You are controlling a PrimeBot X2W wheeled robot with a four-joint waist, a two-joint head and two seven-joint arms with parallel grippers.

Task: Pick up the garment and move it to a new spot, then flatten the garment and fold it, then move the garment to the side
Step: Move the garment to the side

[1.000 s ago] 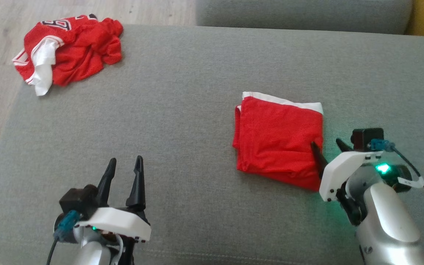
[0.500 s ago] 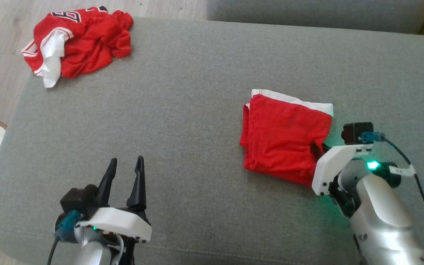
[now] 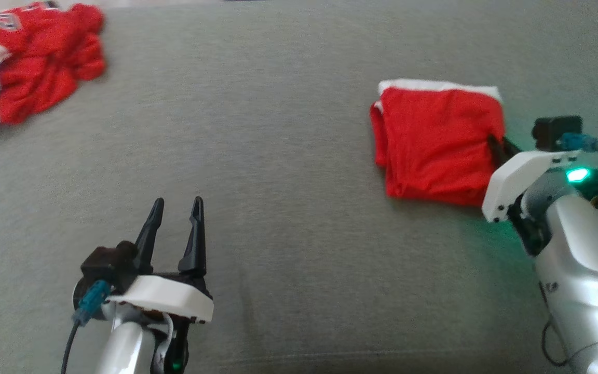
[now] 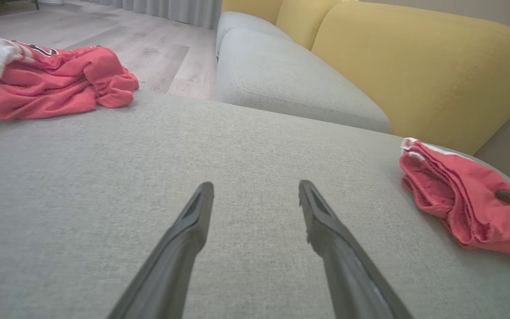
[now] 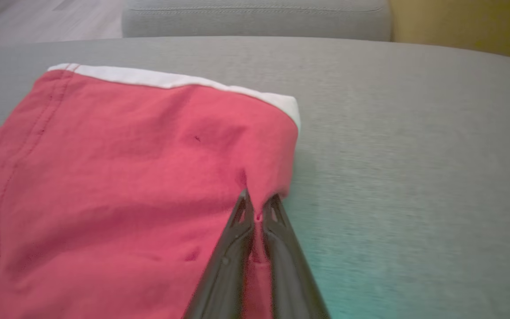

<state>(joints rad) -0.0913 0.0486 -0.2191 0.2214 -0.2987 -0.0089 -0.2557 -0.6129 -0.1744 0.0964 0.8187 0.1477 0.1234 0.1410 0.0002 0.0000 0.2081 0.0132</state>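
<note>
Right gripper (image 5: 259, 198) fingers pinched on right edge of folded red garment (image 3: 434, 140), far right on sofa (image 3: 278, 156). Left gripper (image 3: 178, 202) fingers wide, near left.

The left pincer (image 3: 177, 200) and right pincer (image 3: 500, 144): black fingers (image 3: 193, 236), white housings (image 3: 166, 304) with dark screws (image 3: 495, 219), silver forearms (image 3: 579, 259). Black camera blocks (image 3: 556, 127), teal connectors (image 3: 575, 141), black cables (image 3: 68, 353), green light (image 3: 576, 174) noted.

The garment (image 3: 436, 145) is red with a white band along its far edge, folded into a compact, roughly square stack. The layered folds show down its left side. It lies flat on the grey sofa seat (image 3: 278, 130), over toward the robot's right. Its right edge is puckered — nipped between the closed fingers of the right gripper (image 5: 258, 200).
</note>
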